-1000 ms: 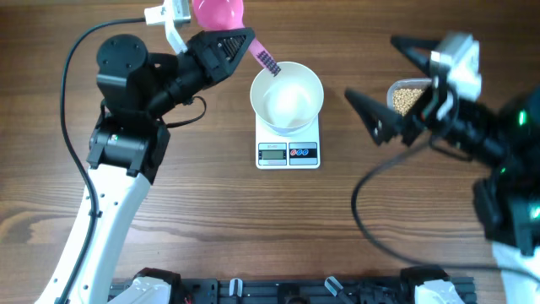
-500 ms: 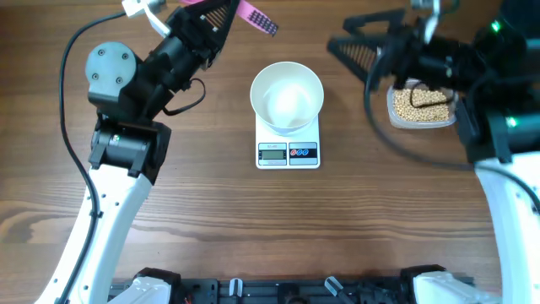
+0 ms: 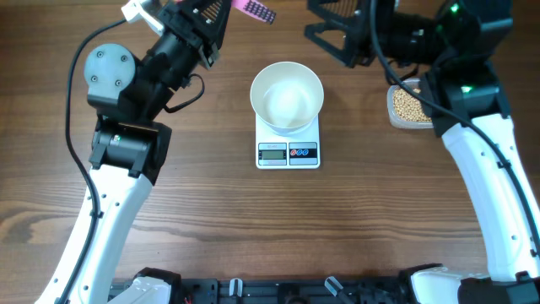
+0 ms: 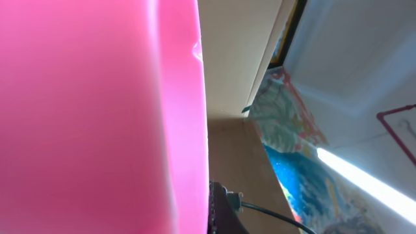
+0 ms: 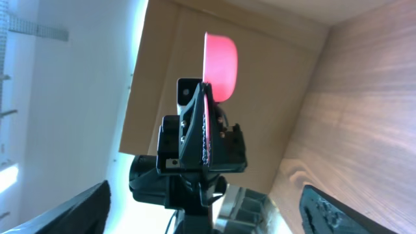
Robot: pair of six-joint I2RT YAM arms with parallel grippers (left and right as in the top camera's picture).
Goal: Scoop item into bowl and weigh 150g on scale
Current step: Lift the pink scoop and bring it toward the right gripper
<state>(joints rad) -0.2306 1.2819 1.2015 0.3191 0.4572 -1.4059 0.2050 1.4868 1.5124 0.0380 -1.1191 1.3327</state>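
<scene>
Bowl (image 3: 287,95), round and plain white, stood on the small white square digital scale (image 3: 288,150) at mid-counter (image 3: 253,228). Small tan-yellow beans (image 3: 408,103) lay in a clear plastic tub (image 3: 396,120) to its right. Left pincer (image 3: 221,10) gripped a pink plastic scoop (image 3: 255,9). Right pincer (image 3: 321,19) stood wide, holding nothing.

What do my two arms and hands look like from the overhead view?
Both arms have white lower shells and black upper joints. The left arm carries a round grey cap and a looping black cable; the right arm shows green lights. The left hand and right hand are black with triangular fingers.
</scene>
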